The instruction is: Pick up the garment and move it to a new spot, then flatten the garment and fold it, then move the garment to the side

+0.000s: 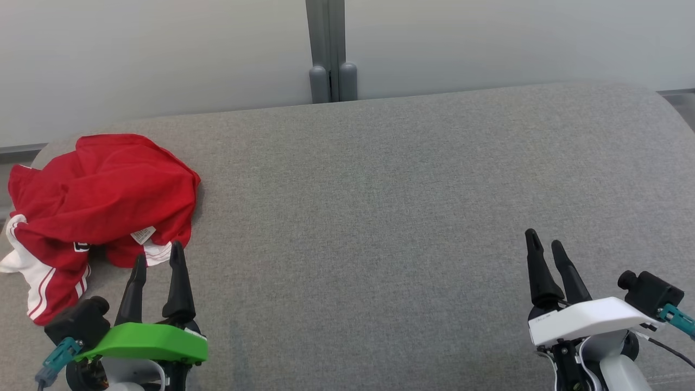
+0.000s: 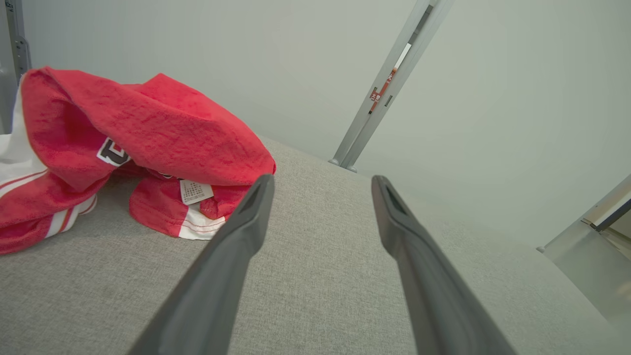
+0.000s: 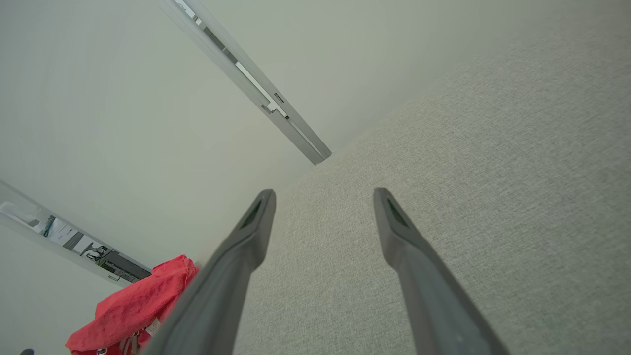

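Note:
The garment [image 1: 100, 203] is a red shirt with white stripes, crumpled in a heap at the far left of the grey fabric surface [image 1: 380, 217]. A white care label shows on its near side. My left gripper [image 1: 158, 256] stands open just in front of the heap's near right edge, fingertips close to the cloth, nothing between them. The left wrist view shows the garment [image 2: 133, 143] up and to the left of my left gripper [image 2: 321, 183]. My right gripper [image 1: 544, 240] is open over bare fabric at the lower right. The right wrist view has the garment [image 3: 135, 305] far off at lower left.
The grey surface's far edge meets a pale wall [image 1: 163, 54] with a grey vertical post [image 1: 327, 49] at its middle. The garment's left part hangs over the surface's left edge. Wide bare fabric lies between the two grippers.

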`<state>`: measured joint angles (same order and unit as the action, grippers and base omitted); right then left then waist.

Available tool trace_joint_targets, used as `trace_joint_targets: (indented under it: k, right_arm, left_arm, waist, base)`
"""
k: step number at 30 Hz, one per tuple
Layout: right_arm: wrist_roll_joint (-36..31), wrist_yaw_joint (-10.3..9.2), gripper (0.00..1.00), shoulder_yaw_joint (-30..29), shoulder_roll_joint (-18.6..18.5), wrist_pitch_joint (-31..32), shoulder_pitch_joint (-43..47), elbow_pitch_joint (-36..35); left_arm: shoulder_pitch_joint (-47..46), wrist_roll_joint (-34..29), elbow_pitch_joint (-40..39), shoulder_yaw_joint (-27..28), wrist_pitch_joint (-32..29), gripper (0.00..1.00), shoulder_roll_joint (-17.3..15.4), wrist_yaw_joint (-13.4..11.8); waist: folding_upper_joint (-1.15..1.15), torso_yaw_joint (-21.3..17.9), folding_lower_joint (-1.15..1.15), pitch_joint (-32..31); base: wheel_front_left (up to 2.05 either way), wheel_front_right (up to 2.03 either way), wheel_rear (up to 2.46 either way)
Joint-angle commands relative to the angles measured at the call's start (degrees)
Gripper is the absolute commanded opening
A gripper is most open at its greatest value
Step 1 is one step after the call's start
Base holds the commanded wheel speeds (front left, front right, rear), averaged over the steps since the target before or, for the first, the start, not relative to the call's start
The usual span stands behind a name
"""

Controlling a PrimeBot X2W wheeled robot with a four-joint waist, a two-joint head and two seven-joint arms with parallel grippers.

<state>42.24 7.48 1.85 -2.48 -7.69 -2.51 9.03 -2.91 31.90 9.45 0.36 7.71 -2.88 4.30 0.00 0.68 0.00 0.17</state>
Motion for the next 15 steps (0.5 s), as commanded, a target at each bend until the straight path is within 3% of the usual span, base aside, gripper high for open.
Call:
trace_joint_targets:
  k: [1, 15]
  right_arm:
    - [-1.8, 0.01, 1.0, 0.3, -0.3, -0.6, 0.2, -0.3]
    - [-11.3, 0.01, 1.0, 0.3, -0.4, -2.7, 0.3, 1.1]
  left_arm:
    - [0.2, -1.7, -0.4, -0.1, 0.6, 1.0, -0.6, -0.3]
    - [-0.4, -10.8, 0.4, -1.8, 2.6, 1.0, -1.3, -1.0]
  waist:
    - [0.0, 0.0, 0.0, 0.0]
    - [0.0, 0.2, 0.0, 0.0]
  base:
    - [0.0, 0.0, 0.0]
    - [0.0, 0.0, 0.0]
